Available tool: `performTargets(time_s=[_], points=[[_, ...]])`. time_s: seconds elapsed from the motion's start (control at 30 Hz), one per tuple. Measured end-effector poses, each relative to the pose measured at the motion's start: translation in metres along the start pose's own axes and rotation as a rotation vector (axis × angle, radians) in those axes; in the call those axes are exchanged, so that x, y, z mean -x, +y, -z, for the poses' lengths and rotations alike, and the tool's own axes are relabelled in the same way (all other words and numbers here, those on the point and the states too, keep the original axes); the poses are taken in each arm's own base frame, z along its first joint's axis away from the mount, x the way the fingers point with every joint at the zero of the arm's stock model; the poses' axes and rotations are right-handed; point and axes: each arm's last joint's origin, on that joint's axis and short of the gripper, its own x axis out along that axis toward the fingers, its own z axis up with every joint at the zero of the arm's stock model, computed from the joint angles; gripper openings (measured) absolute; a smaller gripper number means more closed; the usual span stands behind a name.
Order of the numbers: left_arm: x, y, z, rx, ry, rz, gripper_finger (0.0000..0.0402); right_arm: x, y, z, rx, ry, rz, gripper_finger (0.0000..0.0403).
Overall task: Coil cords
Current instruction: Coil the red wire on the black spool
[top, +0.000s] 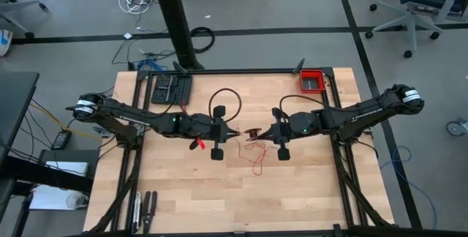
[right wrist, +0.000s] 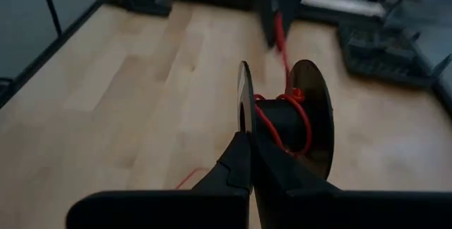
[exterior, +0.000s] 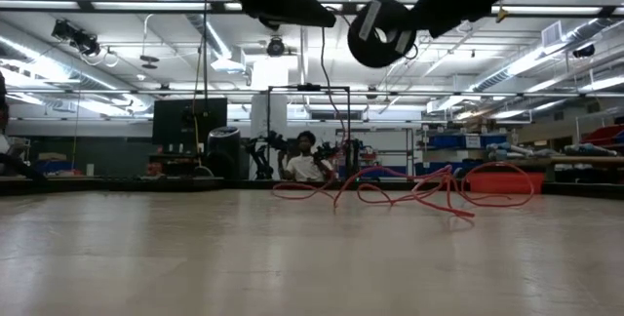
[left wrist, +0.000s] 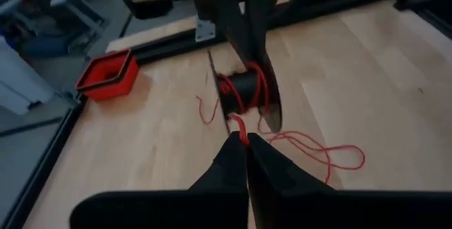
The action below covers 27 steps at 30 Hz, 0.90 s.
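A thin red cord runs from a black spool down to slack loops on the table. A few turns of the cord sit around the spool's core. My right gripper is shut on the spool, above the middle of the table. My left gripper faces it from the table's left, right beside the spool, and is shut on the cord. In the low view the spool hangs well above the tabletop. My left gripper pinches one strand of the red cord between its fingertips, close to the spool. The fingers come from the table's left, slanting slightly down. The short stretch of cord between fingers and spool core is lifted clear of the table. My right gripper pinches the edge of one thin flange of the spool between its two fingers. It comes from the table's right, slanting slightly down. The spool is lifted clear, its flanges upright and its core roughly level.
A black cable loop arches up from each gripper's wrist. A red bin stands at the far right corner and a dark tray at the far left. Bare wood lies toward the near edge.
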Motion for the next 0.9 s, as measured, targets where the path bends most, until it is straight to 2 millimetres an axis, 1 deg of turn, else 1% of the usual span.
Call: performTargets(time_s=[0.17,0.3,0.37,0.47,0.6,0.67,0.73,0.83,0.9], points=[[0.004,0.005,-0.019,-0.023,0.09,0.005,0.0,-0.005,0.0,0.002,-0.027,0.015,-0.018,0.0],[0.008,0.007,-0.032,-0.06,0.086,0.037,0.0,-0.007,-0.002,0.004,-0.064,0.027,-0.018,0.0],[0.009,0.007,-0.036,-0.102,0.073,0.05,0.0,-0.007,-0.003,0.003,-0.072,0.02,-0.06,0.0],[0.007,0.008,-0.041,-0.217,0.038,0.035,0.0,-0.009,-0.003,0.001,-0.076,-0.013,-0.132,0.0],[-0.005,0.006,-0.041,-0.408,-0.002,0.006,0.0,-0.015,-0.001,-0.003,-0.065,-0.064,-0.192,0.0],[-0.012,0.005,-0.042,-0.477,-0.025,-0.042,0.0,-0.022,-0.001,-0.002,-0.059,-0.074,-0.225,0.0],[-0.02,0.004,-0.04,-0.542,-0.011,-0.093,0.0,-0.027,0.0,-0.002,-0.048,-0.098,-0.26,0.0],[-0.029,0.002,-0.038,-0.585,-0.034,-0.113,0.0001,-0.035,0.002,-0.004,-0.018,-0.152,-0.281,0.0],[-0.032,0.001,-0.038,-0.584,-0.043,-0.11,0.0002,-0.037,0.002,-0.006,0.009,-0.192,-0.3,0.0]])
